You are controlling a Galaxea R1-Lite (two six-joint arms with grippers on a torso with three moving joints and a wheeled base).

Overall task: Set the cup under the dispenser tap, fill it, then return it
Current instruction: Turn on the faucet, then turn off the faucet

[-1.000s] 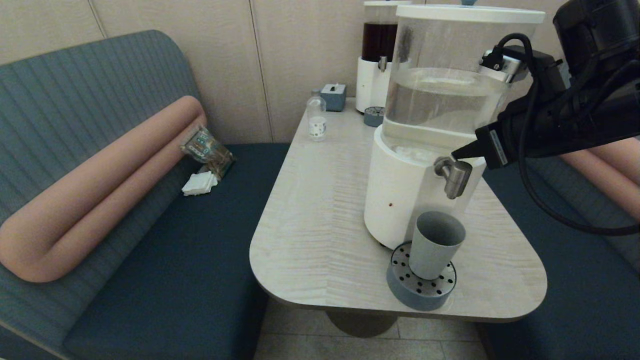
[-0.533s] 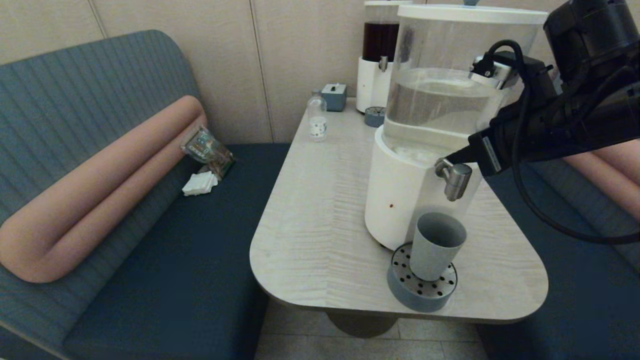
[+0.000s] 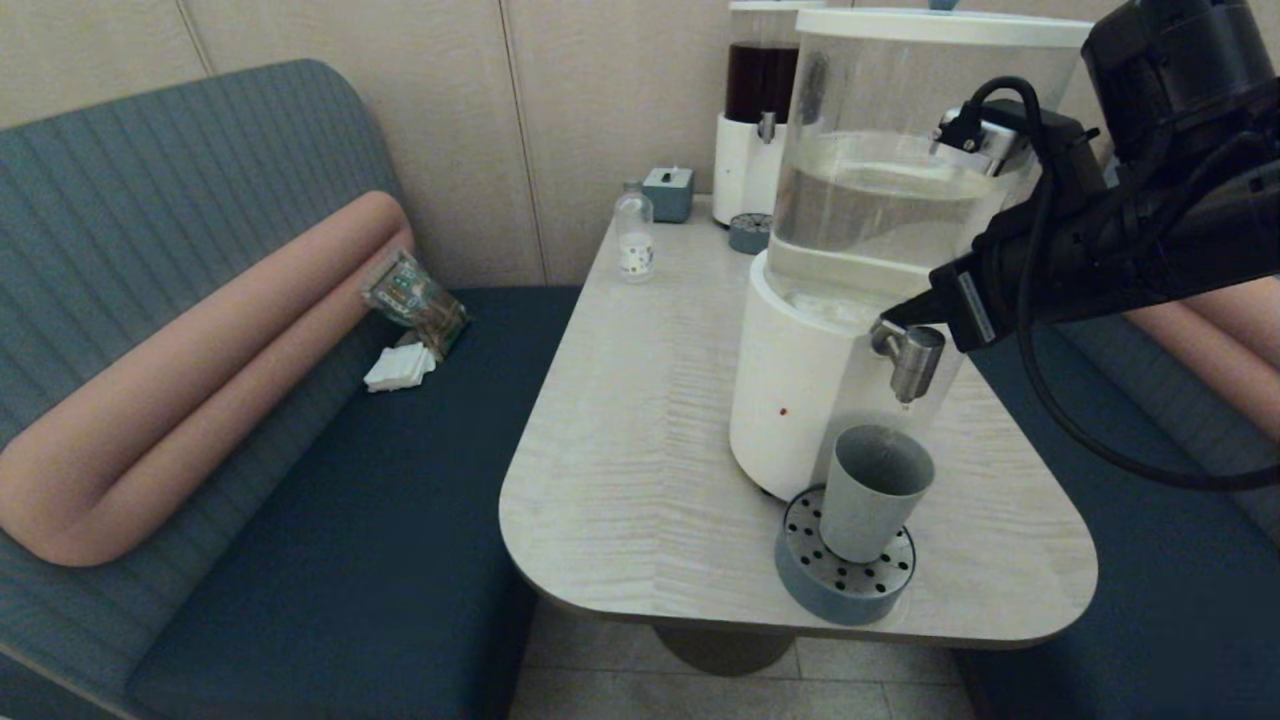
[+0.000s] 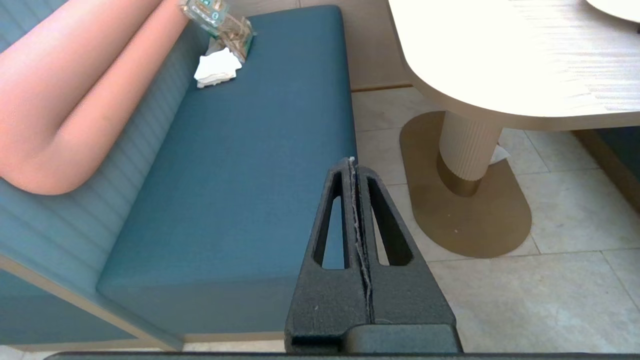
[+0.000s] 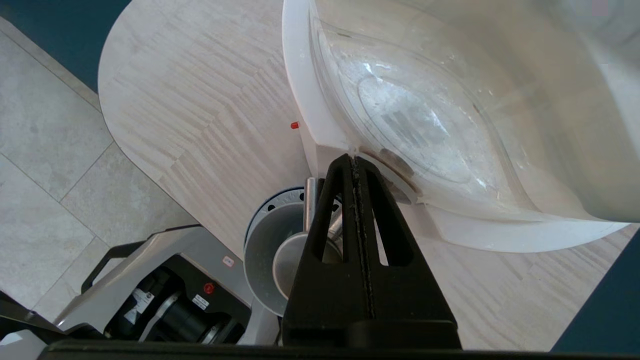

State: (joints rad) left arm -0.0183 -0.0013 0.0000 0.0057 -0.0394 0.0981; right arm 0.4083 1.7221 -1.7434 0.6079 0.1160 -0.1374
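At the tap (image 3: 908,355), the closed right gripper (image 3: 893,313) has advanced from beside the spigot onto its top; a drop now hangs below, so filling begins. Cup (image 3: 868,492) stands on the drip tray (image 3: 838,590) beneath. Left gripper (image 4: 353,165) parked, shut.

A pale wood-grain table (image 3: 640,440) with rounded corners carried the large clear-tank dispenser (image 3: 800,400) near its right edge. A round blue-grey drip tray (image 3: 805,585) sat in front of it. At the far end stood a dark-liquid dispenser (image 3: 745,150), a second small tray (image 3: 747,233), a small clear bottle (image 3: 633,232) and a small blue box (image 3: 668,193).
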